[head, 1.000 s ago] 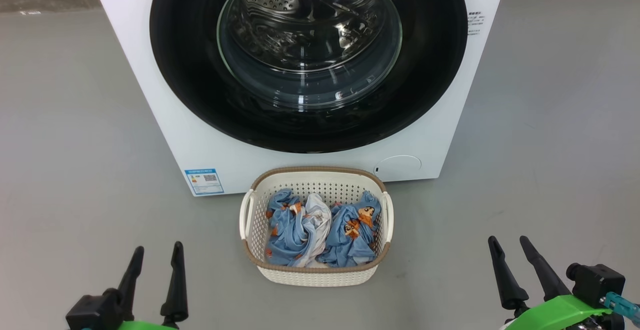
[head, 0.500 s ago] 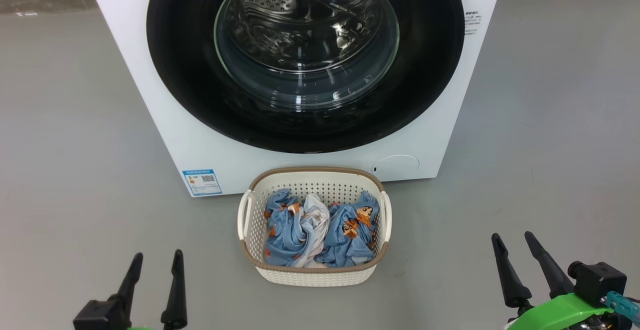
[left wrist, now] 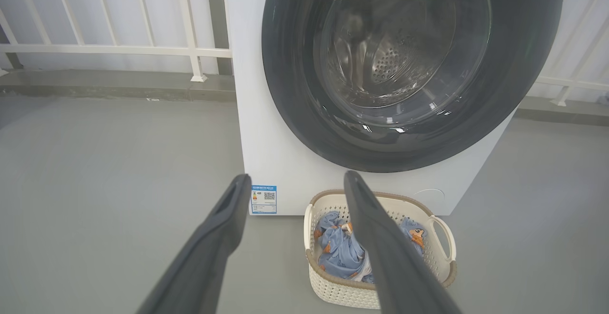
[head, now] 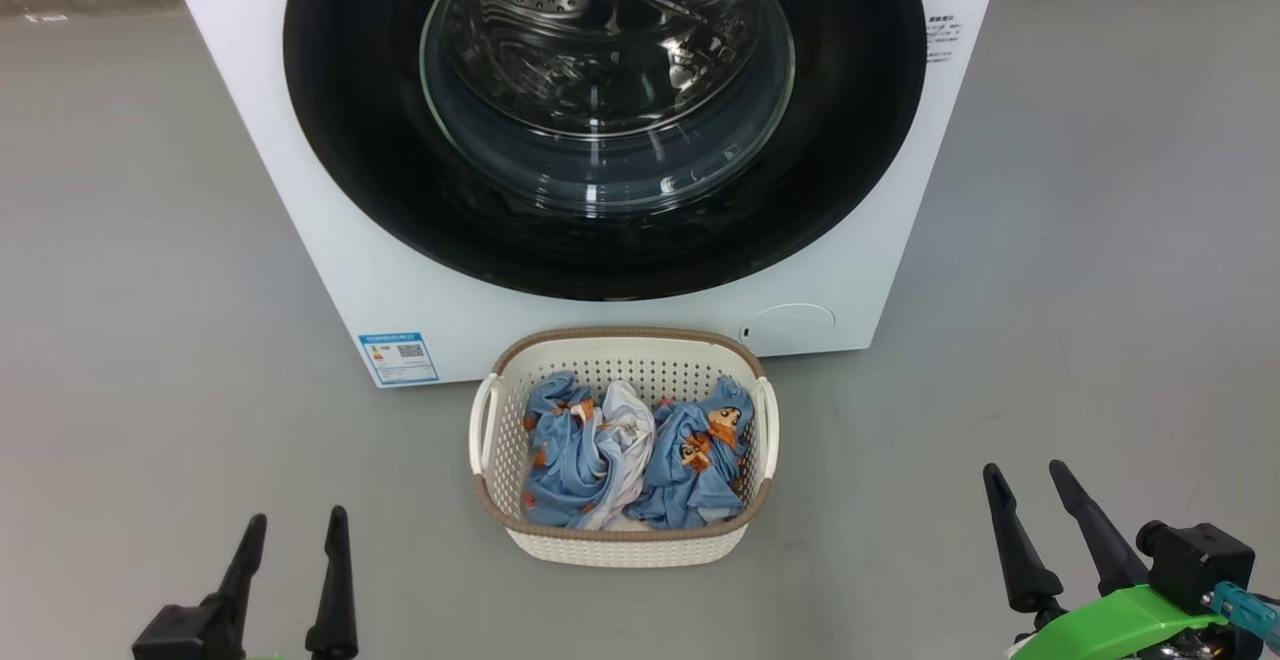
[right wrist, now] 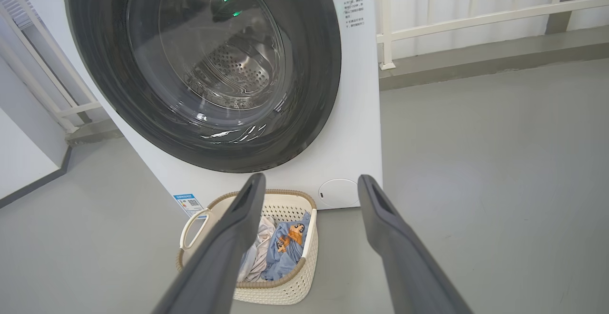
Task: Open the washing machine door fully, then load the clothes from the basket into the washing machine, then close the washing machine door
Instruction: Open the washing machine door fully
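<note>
I saw the basket [head: 620, 543] on the floor [head: 150, 360], just before the washer [head: 330, 280], holding blue clothes [head: 565, 460] and one white piece [head: 627, 430]. The door [head: 350, 140] was shut. The left gripper [head: 299, 518] and the right gripper [head: 1023, 470] had jaws apart, empty.

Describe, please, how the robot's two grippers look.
The left gripper and right gripper each have two long, tapering matte-black fingers on a black base. Behind the right one sits a bright green housing carrying a black block and a teal connector.

Left gripper [head: 298, 516] lower in head view.
</note>
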